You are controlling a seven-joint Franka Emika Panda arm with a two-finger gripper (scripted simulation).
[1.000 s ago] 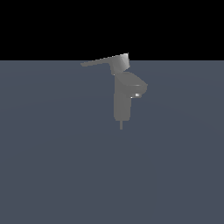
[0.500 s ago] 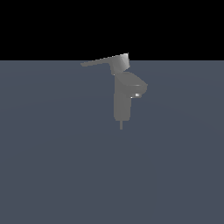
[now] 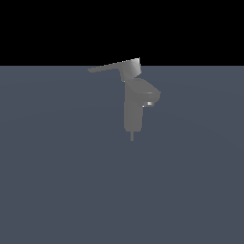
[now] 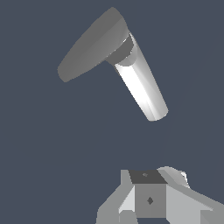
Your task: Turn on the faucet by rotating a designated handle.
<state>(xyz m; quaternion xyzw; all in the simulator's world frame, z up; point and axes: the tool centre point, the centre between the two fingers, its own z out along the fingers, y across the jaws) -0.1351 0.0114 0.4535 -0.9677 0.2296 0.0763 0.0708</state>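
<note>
The matte-grey faucet (image 3: 133, 112) stands upright in the middle of the exterior view, with a short curved spout (image 3: 150, 95) towards that view's right and a thin pin (image 3: 132, 136) at its base. The handle (image 3: 112, 67) is a flat thin lever on a blocky cap (image 3: 131, 70), with its tip towards the exterior view's left. In the wrist view the handle (image 4: 92, 43) shows as a flat grey blade above a bright cylindrical part of the faucet (image 4: 142, 89). My gripper (image 4: 146, 177) shows only in the wrist view. It is apart from the faucet, with its fingers together and nothing between them.
A flat blue-grey floor (image 3: 57, 190) lies all around the faucet, with a black background above it. The arm does not show in the exterior view.
</note>
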